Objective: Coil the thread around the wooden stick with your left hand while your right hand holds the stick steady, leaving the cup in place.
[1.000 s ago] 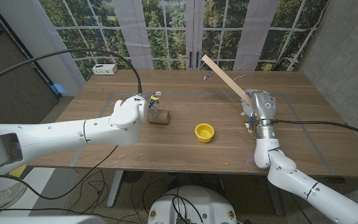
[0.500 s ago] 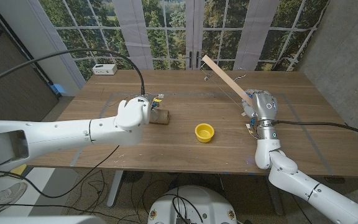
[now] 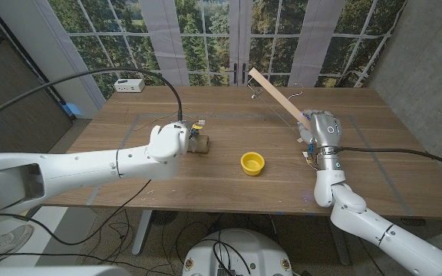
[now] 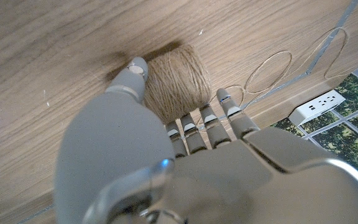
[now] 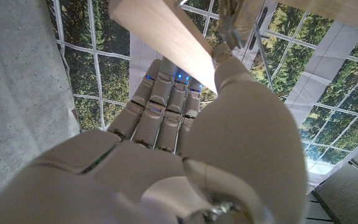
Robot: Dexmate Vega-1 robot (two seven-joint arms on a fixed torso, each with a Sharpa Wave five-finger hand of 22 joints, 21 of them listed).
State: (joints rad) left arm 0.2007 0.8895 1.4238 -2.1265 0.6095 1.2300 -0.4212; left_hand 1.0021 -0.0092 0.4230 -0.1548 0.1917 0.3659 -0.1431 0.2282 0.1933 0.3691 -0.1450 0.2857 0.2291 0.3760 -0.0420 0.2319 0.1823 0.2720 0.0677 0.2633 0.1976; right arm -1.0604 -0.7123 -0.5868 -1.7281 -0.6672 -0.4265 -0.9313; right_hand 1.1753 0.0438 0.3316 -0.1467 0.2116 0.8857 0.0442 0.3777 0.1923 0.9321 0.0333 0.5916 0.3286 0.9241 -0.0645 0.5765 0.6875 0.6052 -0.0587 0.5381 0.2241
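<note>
Wooden table (image 3: 229, 172), windows behind | right robot hand (image 3: 318, 127) grips wooden stick (image 3: 276, 95) tilted upper left | left robot hand (image 3: 176, 138) fingers spread around thread ball (image 4: 176, 79), frame centre-left; cannot tell if gripped | close firmly, lift clear of yellow cup (image 3: 252, 162).

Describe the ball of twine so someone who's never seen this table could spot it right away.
On the wooden table, follow the robot's left arm to its left hand; the ball of twine sits at its fingertips. It is brown, rough and wound, unlike the smooth yellow cup beside it.
</note>
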